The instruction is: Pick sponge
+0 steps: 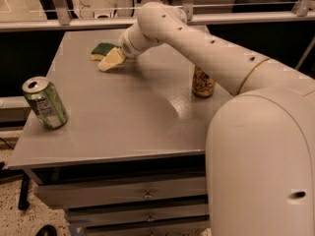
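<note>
The sponge (102, 50) lies flat on the far left part of the grey table (123, 122), dark green top up with pale yellow foam at its near edge. My gripper (112, 60) is low over the table, just to the right and front of the sponge, touching or nearly touching its near corner. My white arm reaches to it from the right.
A green can (45, 103) stands near the table's left front edge. A brown can (202, 83) stands at the right, partly hidden by my arm. Drawers (142, 195) sit under the tabletop. A railing (74, 22) runs behind the table.
</note>
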{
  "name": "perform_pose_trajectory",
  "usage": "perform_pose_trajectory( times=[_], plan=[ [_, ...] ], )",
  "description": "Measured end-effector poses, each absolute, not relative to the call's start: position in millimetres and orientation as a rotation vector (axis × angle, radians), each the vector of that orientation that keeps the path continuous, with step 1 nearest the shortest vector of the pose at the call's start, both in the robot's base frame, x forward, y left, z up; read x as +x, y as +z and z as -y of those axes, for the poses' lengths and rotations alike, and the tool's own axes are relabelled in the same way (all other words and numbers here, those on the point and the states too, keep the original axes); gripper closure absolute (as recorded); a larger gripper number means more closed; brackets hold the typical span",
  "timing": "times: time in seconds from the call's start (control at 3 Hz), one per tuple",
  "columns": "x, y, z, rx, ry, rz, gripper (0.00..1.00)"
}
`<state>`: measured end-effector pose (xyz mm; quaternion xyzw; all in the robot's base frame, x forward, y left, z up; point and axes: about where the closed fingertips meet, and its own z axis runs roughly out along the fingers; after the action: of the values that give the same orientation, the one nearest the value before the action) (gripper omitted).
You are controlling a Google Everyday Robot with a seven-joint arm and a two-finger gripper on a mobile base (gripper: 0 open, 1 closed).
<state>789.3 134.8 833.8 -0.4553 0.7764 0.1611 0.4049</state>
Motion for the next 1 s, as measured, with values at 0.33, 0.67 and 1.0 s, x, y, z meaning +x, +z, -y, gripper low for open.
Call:
perform_pose_trajectory(
  times=[0.33,0.67,1.0],
  plan=[
    [794.4,833.1,-133.4,-1.127,0.427,-1.961,0.40],
    [789.5,848.0,-132.6,-1.113,0.467,-1.929,0.63],
    [769.9,876.2,-128.2,-1.100,0.543,-1.857,0.87]
  ],
)
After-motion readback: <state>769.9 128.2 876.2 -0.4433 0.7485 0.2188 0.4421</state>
